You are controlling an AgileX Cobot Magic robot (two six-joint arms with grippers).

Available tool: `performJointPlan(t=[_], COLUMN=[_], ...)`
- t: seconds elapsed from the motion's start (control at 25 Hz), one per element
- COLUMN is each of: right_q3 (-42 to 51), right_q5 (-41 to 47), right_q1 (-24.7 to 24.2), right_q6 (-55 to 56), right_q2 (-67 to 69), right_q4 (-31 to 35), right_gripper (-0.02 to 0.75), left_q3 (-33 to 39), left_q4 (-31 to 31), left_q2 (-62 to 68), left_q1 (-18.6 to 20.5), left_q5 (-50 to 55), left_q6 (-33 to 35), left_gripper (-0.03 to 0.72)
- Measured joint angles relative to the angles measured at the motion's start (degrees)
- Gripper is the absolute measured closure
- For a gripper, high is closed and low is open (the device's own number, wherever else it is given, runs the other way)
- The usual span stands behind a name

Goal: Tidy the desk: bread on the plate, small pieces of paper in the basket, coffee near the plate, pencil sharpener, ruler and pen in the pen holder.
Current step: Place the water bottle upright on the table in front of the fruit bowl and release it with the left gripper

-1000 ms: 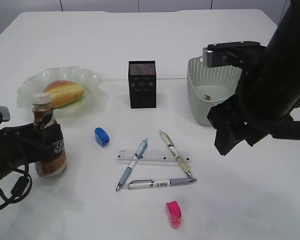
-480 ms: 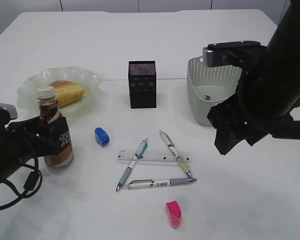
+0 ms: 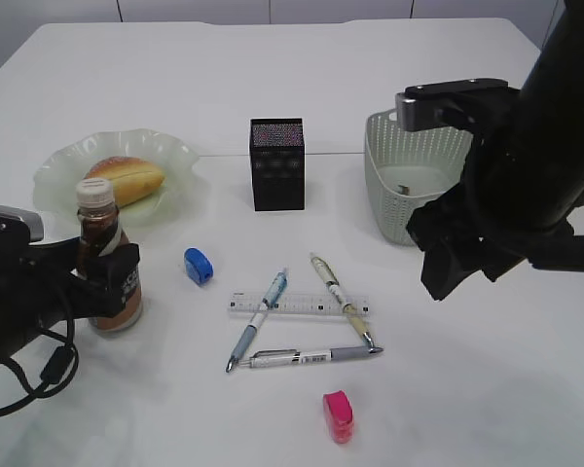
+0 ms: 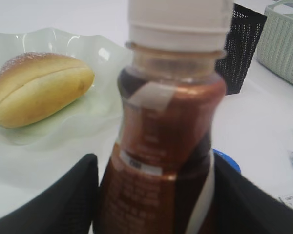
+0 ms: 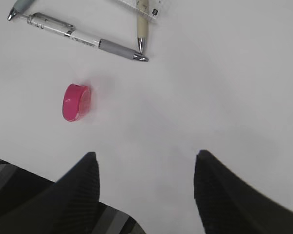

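My left gripper (image 3: 112, 277) is shut on the brown coffee bottle (image 3: 105, 263) with a white cap, held upright just in front of the pale green plate (image 3: 170, 156); the bottle fills the left wrist view (image 4: 166, 146). The bread roll (image 3: 125, 180) lies on the plate (image 4: 107, 53). Three pens (image 3: 311, 356) and a clear ruler (image 3: 297, 304) lie crossed at mid-table. A blue sharpener (image 3: 198, 265) and a pink sharpener (image 3: 338, 415) lie apart. The black pen holder (image 3: 276, 163) stands at the back. My right gripper (image 5: 144, 161) is open and empty above bare table.
The pale mesh basket (image 3: 380, 185) stands at the back right, partly behind my right arm, with something small inside. The pink sharpener (image 5: 76, 101) and pen tips (image 5: 119, 50) show in the right wrist view.
My left gripper has carried the coffee bottle rightward and toward the plate, and the bottle now stands more upright. The right arm has barely moved.
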Motion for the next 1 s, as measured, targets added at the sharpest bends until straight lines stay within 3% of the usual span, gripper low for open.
performJointPlan(t=[0.36, 1.0], right_q3=[0.00, 0.00], right_q5=[0.00, -0.11], right_q1=[0.00, 0.00], right_q6=[0.00, 0.00], right_q2=[0.00, 0.00], right_q4=[-0.43, -0.52], right_gripper=[0.287, 0.286], left_q3=[0.84, 0.99], left_q4=[-0.34, 2.05], left_q2=[-1.67, -21.40], left_q1=[0.00, 0.00], left_q5=[6.45, 6.78], left_q6=[0.75, 0.75], left_gripper=[0.102, 0.100])
